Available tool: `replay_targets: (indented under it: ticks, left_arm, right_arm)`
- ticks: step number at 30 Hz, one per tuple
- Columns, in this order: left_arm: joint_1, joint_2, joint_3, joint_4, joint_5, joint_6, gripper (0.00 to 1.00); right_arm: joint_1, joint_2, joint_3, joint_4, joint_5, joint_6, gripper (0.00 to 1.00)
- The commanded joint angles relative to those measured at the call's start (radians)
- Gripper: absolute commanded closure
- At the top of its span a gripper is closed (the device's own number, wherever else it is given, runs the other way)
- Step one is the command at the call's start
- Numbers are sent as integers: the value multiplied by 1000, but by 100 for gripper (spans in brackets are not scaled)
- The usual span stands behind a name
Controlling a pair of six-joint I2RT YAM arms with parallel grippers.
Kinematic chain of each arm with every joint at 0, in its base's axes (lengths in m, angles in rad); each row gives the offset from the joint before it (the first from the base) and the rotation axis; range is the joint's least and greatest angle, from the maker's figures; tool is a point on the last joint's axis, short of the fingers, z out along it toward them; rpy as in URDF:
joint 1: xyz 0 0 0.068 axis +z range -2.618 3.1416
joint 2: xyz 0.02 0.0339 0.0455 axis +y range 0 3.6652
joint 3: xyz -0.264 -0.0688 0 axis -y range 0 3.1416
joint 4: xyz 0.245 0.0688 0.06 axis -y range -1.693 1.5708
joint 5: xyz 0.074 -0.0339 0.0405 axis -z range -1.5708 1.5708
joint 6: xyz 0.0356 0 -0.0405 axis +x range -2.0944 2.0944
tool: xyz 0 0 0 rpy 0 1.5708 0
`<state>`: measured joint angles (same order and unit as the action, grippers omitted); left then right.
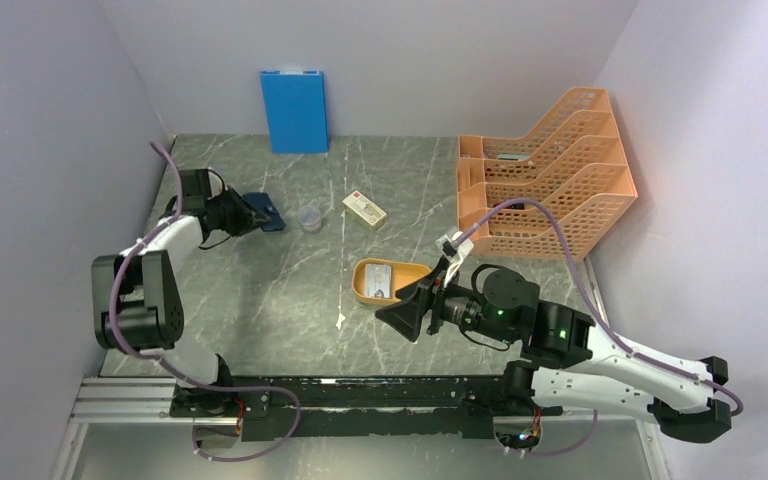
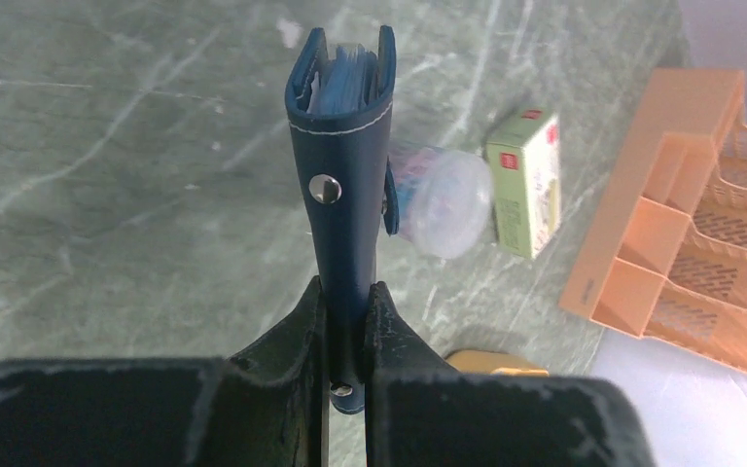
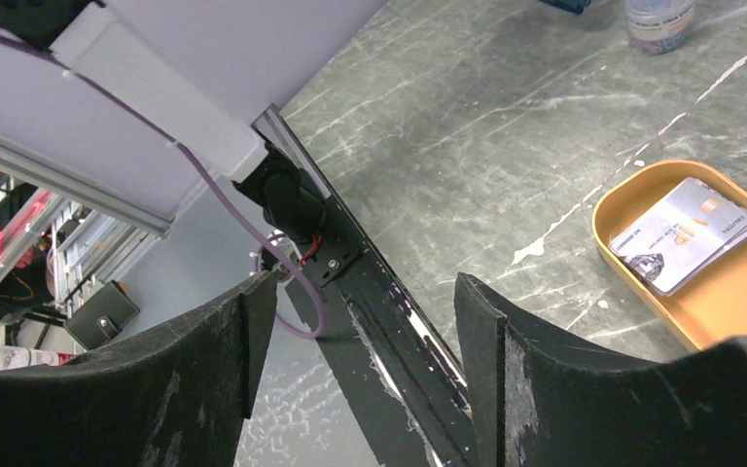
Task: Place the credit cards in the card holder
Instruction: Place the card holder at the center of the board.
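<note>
Jaws at left clamp the card holder (image 2: 341, 209), its lower end showing between them; right jaws gape empty.

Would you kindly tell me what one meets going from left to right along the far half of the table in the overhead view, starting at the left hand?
left hand → card holder → small clear cup → cream box → orange file rack. The blue folder is left out because it stands behind holder and cup.

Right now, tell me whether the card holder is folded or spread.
Folded but unsnapped: the card holder, pinched in the left gripper, has its covers close together, snap stud bare, blue pockets showing between.
</note>
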<state>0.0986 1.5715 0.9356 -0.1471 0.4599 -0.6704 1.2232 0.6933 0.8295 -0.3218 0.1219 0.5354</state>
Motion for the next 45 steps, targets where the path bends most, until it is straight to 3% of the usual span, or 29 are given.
replay_targets:
  ticks: [1,9,14,19,29,45]
  left_arm:
    - [17,93,38,-4,-10,20,95]
    - [35,130,25,-37,-34,68,95]
    - [41,142,27,-80,-72,62,87]
    - [50,145,25,-108,-102,72,70]
    - [50,144,34,-128,-137,76,55]
    - [50,130,32,-142,-189,87,44]
  right_arm:
    - [-1,-33,-1,-19,20,9,30]
    - [-1,-78,-35,-22,30,42,30]
    - [0,-74,-40,-18,27,57,31]
    - [0,-73,-38,-22,27,61,31]
    - [0,-78,-42,-30,35,61,31]
    - [-2,-63,-38,-27,40,59,32]
